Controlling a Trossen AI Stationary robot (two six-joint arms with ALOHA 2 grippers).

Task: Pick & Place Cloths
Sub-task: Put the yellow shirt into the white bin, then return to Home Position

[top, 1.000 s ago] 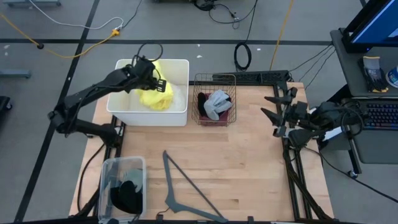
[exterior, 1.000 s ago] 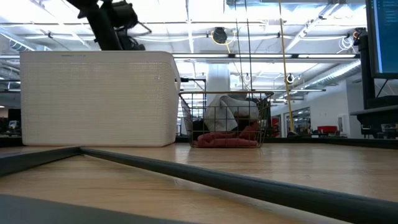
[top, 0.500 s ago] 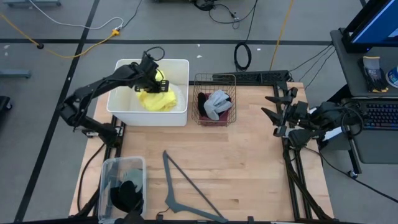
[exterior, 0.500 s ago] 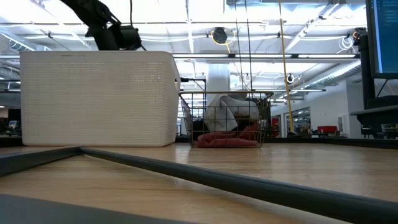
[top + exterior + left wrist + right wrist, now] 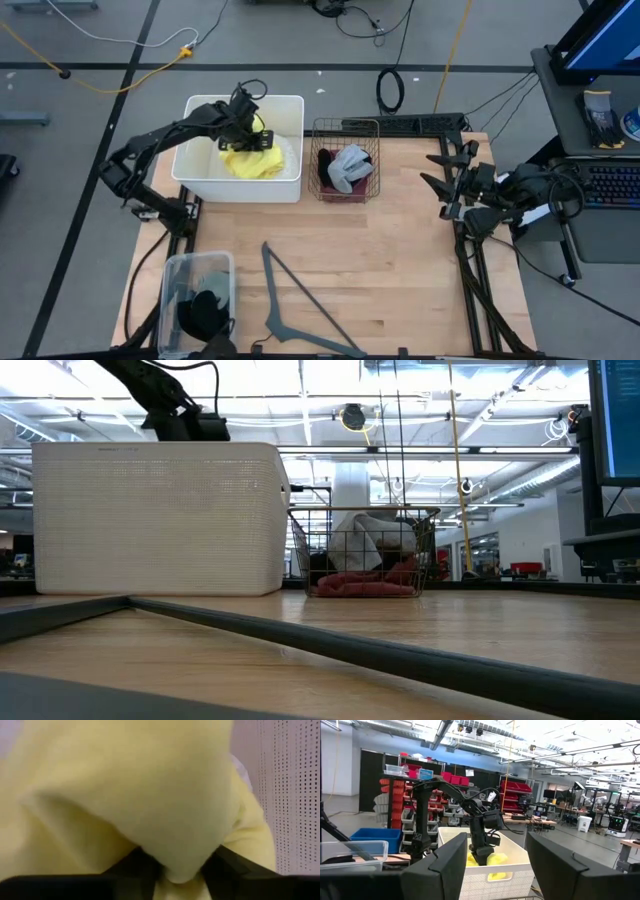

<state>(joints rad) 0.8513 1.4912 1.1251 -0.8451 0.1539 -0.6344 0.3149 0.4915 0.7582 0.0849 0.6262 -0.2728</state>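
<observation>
I keep the left gripper (image 5: 249, 131) low inside the white bin (image 5: 193, 170), far left; its jaws stand narrowly apart around the yellow cloth (image 5: 250, 161), so widen fully before lifting.

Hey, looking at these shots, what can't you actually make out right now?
- Left pincer: high view too small, and in its wrist view the yellow cloth fills the picture, so grip or release is unclear.
- White bin: its wall hides the contents in the low view.
- Clear tub: dark contents, colours unreadable from above.
- Wire basket: the lower cloth is partly covered.
</observation>
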